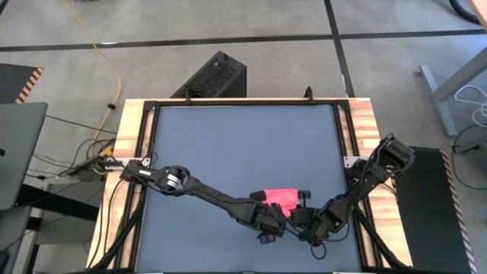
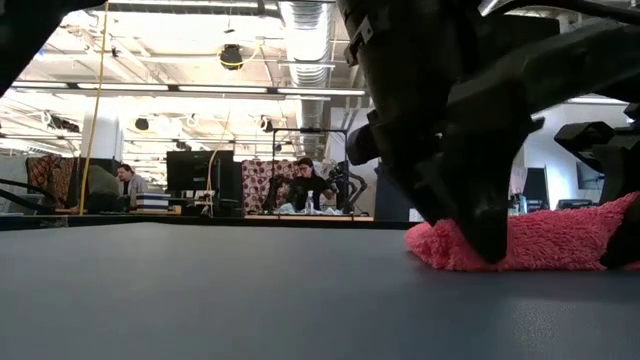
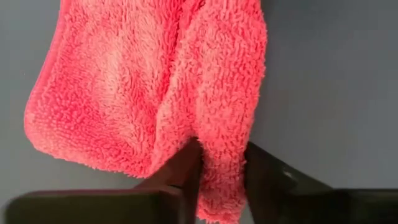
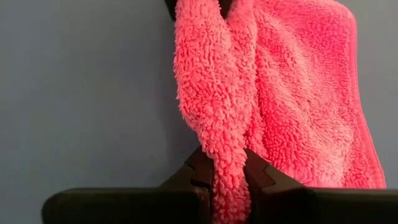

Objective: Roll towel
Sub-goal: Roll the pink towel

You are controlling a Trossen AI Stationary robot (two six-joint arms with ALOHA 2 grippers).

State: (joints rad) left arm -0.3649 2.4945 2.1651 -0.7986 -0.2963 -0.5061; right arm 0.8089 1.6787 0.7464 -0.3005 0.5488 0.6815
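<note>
- High view: the pink towel [image 1: 280,197] lies near the front of the dark grey tabletop [image 1: 228,144]. The left gripper [image 1: 272,222] and right gripper [image 1: 306,221] meet at its near edge.
- Low view: the towel [image 2: 545,243] sits bunched on the table; beyond, people sit at desks under ceiling ducts.
- Left wrist view: the left gripper [image 3: 221,171] is closing on a raised fold of towel [image 3: 137,87], fingers narrow.
- Right wrist view: the right gripper [image 4: 225,177] is clamped on the same ridge [image 4: 273,93].
- Judgement: the roll is probably just starting; next, both grippers must turn the pinched edge over together, evenly.
</note>
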